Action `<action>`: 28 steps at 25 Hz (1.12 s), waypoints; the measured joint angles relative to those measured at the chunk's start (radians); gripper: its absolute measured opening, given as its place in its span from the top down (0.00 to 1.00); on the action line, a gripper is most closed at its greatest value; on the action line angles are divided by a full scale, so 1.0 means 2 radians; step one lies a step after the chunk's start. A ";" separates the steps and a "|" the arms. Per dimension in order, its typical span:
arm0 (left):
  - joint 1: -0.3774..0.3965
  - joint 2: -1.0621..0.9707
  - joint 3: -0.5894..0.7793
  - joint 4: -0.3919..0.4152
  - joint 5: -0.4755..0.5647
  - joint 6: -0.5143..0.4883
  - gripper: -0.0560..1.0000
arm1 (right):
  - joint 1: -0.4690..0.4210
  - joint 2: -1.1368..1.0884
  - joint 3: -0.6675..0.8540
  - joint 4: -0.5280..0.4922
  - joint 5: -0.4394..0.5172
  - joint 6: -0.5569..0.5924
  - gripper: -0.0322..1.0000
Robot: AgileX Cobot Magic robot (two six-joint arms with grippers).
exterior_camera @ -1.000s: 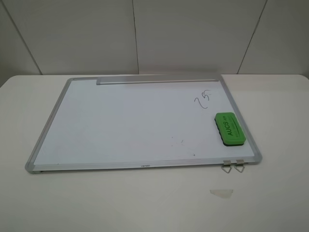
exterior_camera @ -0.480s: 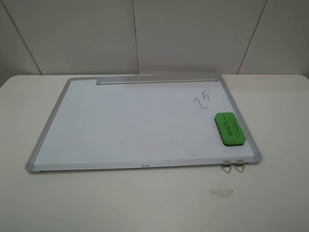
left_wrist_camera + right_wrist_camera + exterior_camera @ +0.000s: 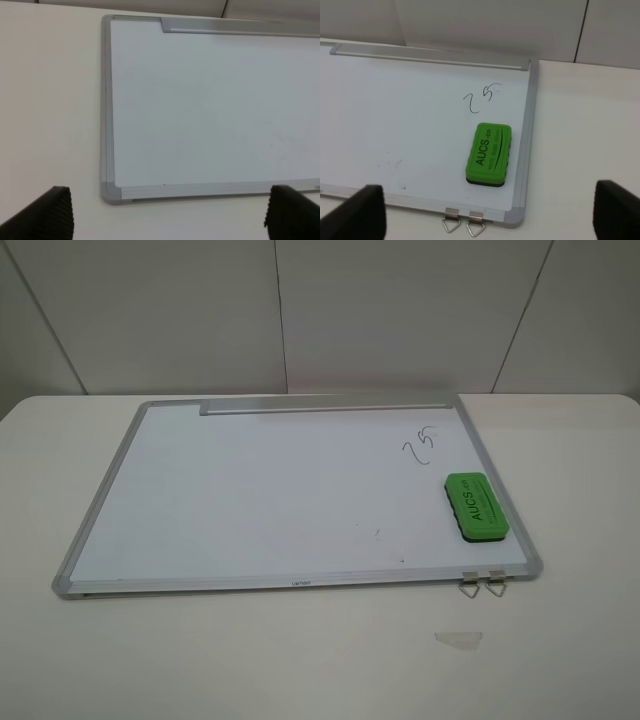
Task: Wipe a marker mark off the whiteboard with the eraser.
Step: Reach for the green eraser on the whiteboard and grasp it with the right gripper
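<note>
The whiteboard (image 3: 260,490) lies flat on the white table. Its marker mark (image 3: 422,443), a thin dark "25", is near the board's far right corner. Just in front of the mark, by the right frame, the green eraser (image 3: 476,506) rests on the board, lettering up. The right wrist view shows the mark (image 3: 481,97) and the eraser (image 3: 489,153) ahead of my right gripper (image 3: 489,215), which is open and holds nothing. My left gripper (image 3: 169,222) is open over the table by the whiteboard's (image 3: 210,110) near left corner. Neither gripper shows in the exterior view.
Two small metal clips (image 3: 482,583) stick out from the board's near right edge. A small pale scrap (image 3: 459,639) lies on the table in front of them. A tray strip (image 3: 330,405) runs along the far edge, with a wall behind.
</note>
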 joint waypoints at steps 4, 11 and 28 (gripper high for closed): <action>0.000 0.000 0.000 0.000 0.000 0.000 0.21 | 0.000 0.000 0.000 -0.003 0.000 0.008 0.17; 0.000 0.000 0.000 0.000 0.000 0.000 0.21 | 0.000 0.000 0.000 -0.003 0.000 0.011 0.17; 0.000 0.000 0.000 0.000 0.000 0.000 0.21 | 0.000 0.325 -0.109 0.061 -0.011 0.041 0.17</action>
